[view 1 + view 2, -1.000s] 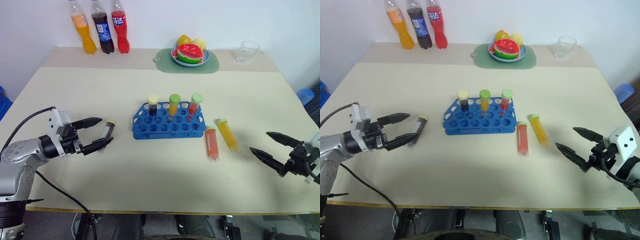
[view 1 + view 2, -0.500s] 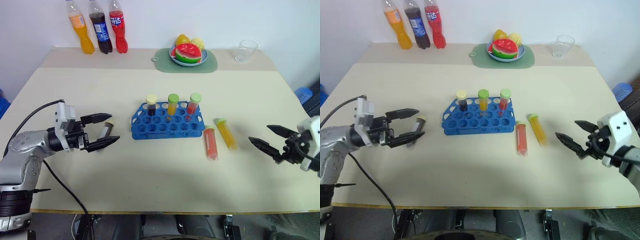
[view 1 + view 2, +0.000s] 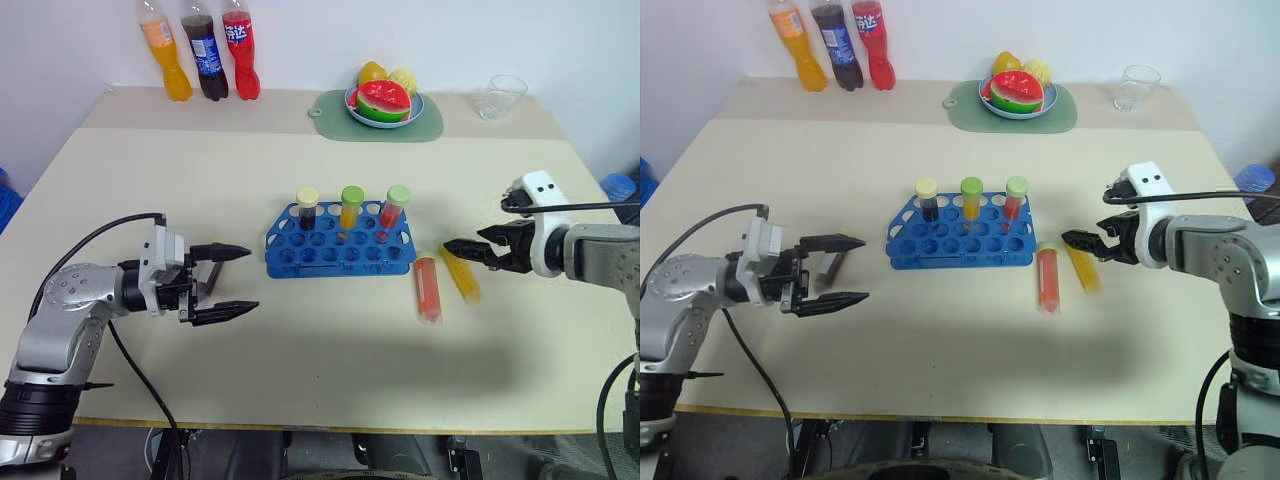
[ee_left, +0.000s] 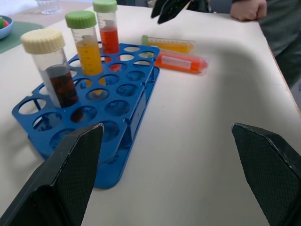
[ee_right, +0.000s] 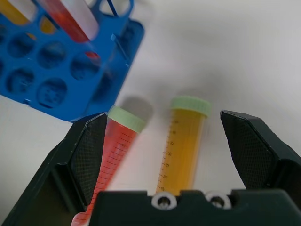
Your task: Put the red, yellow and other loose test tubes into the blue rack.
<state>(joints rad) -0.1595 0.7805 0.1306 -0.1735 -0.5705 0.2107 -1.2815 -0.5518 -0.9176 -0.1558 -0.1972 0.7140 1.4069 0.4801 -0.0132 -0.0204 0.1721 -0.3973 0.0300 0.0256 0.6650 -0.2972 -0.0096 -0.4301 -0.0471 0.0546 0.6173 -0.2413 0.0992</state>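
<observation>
The blue rack (image 3: 340, 252) sits mid-table with three capped tubes standing in its back row. To its right lie two loose test tubes, the red (image 3: 427, 288) and the yellow (image 3: 461, 274), both green-capped. My right gripper (image 3: 450, 246) hovers open just above the yellow tube's cap end; the right wrist view has the yellow tube (image 5: 182, 143) between its fingers (image 5: 254, 146) and the red tube (image 5: 117, 141) beside it. My left gripper (image 3: 251, 280) is open left of the rack, with the dark brown tube (image 3: 832, 268) lying on the table between its fingers, near their base.
Three soda bottles (image 3: 205, 55) stand at the back left. At the back are a fruit plate (image 3: 383, 100) on a pale green mat (image 3: 330, 115) and a clear glass (image 3: 500, 97). A person's hand (image 4: 245, 9) rests at the table's edge.
My right gripper swung in from the table's right edge to just over the yellow tube. My left gripper slid right, so its fingers now reach past the brown tube. Both stayed open.
</observation>
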